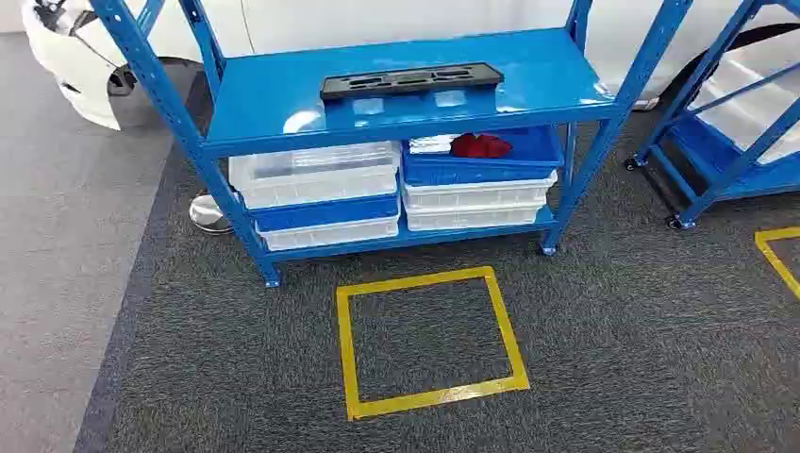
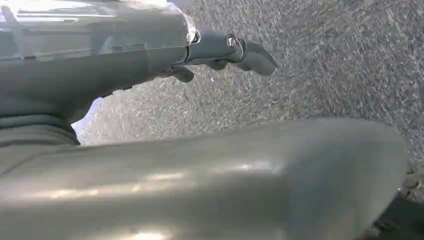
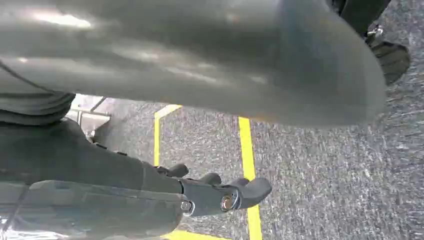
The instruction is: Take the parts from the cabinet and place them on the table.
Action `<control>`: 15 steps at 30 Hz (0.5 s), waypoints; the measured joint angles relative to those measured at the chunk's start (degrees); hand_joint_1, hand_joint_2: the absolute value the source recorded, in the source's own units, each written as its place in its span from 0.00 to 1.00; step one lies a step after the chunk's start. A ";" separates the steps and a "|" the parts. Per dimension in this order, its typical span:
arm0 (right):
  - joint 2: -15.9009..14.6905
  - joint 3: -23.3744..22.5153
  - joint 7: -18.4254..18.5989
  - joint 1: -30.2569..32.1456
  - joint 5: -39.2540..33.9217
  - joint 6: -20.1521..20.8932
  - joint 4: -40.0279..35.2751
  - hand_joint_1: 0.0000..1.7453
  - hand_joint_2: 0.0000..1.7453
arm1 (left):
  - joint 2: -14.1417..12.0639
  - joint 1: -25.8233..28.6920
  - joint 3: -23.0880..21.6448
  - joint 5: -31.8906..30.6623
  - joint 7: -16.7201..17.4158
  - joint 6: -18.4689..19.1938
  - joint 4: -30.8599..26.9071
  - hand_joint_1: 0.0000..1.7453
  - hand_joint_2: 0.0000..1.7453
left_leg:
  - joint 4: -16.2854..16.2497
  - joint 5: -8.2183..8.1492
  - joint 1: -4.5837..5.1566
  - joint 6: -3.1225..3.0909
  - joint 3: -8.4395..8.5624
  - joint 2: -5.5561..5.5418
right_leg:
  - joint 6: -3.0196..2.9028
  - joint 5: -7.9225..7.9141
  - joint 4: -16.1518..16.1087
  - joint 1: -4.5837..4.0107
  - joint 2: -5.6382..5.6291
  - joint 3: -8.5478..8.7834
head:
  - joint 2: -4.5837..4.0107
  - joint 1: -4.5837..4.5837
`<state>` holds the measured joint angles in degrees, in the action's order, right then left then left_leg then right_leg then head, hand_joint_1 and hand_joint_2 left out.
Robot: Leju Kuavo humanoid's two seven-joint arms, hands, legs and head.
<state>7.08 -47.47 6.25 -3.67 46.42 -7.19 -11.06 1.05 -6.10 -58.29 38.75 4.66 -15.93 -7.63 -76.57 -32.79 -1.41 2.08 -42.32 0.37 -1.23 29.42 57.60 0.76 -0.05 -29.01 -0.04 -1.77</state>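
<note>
part: long black plastic part (image 1: 411, 81) lies flat on top shelf of blue metal cabinet (image 1: 283, 99)
left hand (image 2: 220, 52): fingers apart, holds nothing, over grey carpet (image 2: 325, 60)
right hand (image 3: 220, 192): released, holds nothing, above yellow tape lines (image 3: 246, 150)

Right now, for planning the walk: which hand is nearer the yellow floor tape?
Right. The right hand hangs over a yellow tape line; the left hand hangs over plain grey carpet.
</note>
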 joint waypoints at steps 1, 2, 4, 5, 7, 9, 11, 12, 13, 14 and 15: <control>0.00 0.00 0.00 0.01 0.00 0.00 0.00 0.00 0.00 | 0.00 0.09 0.00 0.02 0.00 0.00 0.00 0.00 0.00 | 1.37 1.69 0.09 -0.26 0.38 0.00 | 0.02 0.31 0.00 -0.10 -0.08 0.39 | 0.00 0.00; 0.00 0.00 -0.09 0.03 0.00 0.00 -0.02 0.00 0.00 | 0.00 0.10 0.00 0.02 -0.06 0.00 0.00 0.00 0.00 | 4.62 4.03 0.24 -0.63 1.78 -0.01 | 0.08 0.68 0.00 -0.17 -0.17 0.89 | 0.00 0.00; 0.00 0.00 -0.28 0.04 0.02 0.02 0.00 0.00 0.00 | -0.04 0.12 0.00 0.02 -0.26 0.00 0.00 0.00 0.00 | 15.35 9.52 0.77 -1.86 6.45 -0.03 | 0.34 1.68 -0.03 -0.26 -0.24 2.24 | 0.00 0.00; 0.22 0.00 -0.35 0.10 0.00 0.13 0.07 0.00 0.00 | -0.26 0.12 0.00 0.02 -0.28 0.00 0.02 0.00 0.00 | 16.24 7.91 1.28 -2.29 7.28 0.02 | 0.71 2.08 -0.16 -0.48 -0.12 2.34 | 0.00 0.02; 0.20 0.00 -0.44 -0.15 0.02 0.13 0.04 0.00 0.00 | -0.24 -0.03 0.00 0.02 -0.57 -0.15 0.00 0.00 0.00 | 17.85 7.40 1.53 -2.49 7.96 0.02 | 1.61 2.32 -0.60 -0.19 -0.12 2.49 | 0.00 0.00; 0.20 0.02 -0.46 -0.20 0.02 0.13 0.04 0.00 0.00 | -0.24 0.13 0.00 0.15 -0.59 -0.17 0.00 0.00 0.00 | 18.47 7.05 1.30 -3.18 8.82 -0.28 | 2.33 1.68 0.05 -0.25 -0.04 3.17 | 0.00 0.00; 0.20 0.00 -0.46 -0.19 0.07 0.11 0.04 0.00 0.00 | -0.13 0.26 0.00 0.17 -0.74 -0.22 -0.02 0.00 0.00 | 19.51 6.69 1.08 -3.88 10.60 -0.25 | 2.73 2.36 4.36 0.00 -0.02 1.53 | 0.00 0.00; 0.20 0.00 -0.46 -0.18 0.07 0.11 0.04 0.00 0.00 | -0.17 0.14 0.00 0.17 -0.77 -0.26 -0.02 0.00 0.00 | 19.52 6.40 1.10 -4.15 10.87 -0.26 | 3.05 3.72 8.44 0.02 -0.03 -1.19 | 0.00 0.02; 0.20 0.02 -0.46 -0.18 0.07 0.11 0.04 0.00 0.00 | -0.15 0.12 0.00 0.20 -0.77 -0.26 -0.02 0.00 0.00 | 19.52 6.01 1.19 -4.24 11.15 -0.27 | 3.17 5.59 12.59 0.04 -0.03 -4.20 | 0.00 0.02; 0.20 0.02 -0.48 -0.16 0.09 0.13 0.04 0.00 0.00 | -0.15 0.15 0.00 0.20 -0.77 -0.26 -0.02 0.00 0.00 | 19.52 5.61 1.27 -4.27 11.49 -0.28 | 3.24 7.27 15.83 0.04 -0.03 -6.82 | 0.00 0.00; 0.20 0.02 -0.48 -0.08 0.09 0.13 0.04 0.00 0.00 | -0.15 0.26 0.00 0.20 -0.77 -0.13 -0.02 0.00 0.00 | 19.52 5.20 1.31 -4.25 11.96 -0.34 | 3.35 7.84 17.53 0.04 -0.02 -8.72 | 0.00 0.00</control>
<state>7.28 -47.45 5.77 -3.75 46.51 -7.06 -11.02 0.90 -5.84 -58.29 38.95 3.89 -16.06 -7.65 -57.06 -27.59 -0.09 -2.18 -30.37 0.03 2.12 37.26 75.12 0.79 -0.07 -37.74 -0.04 -1.77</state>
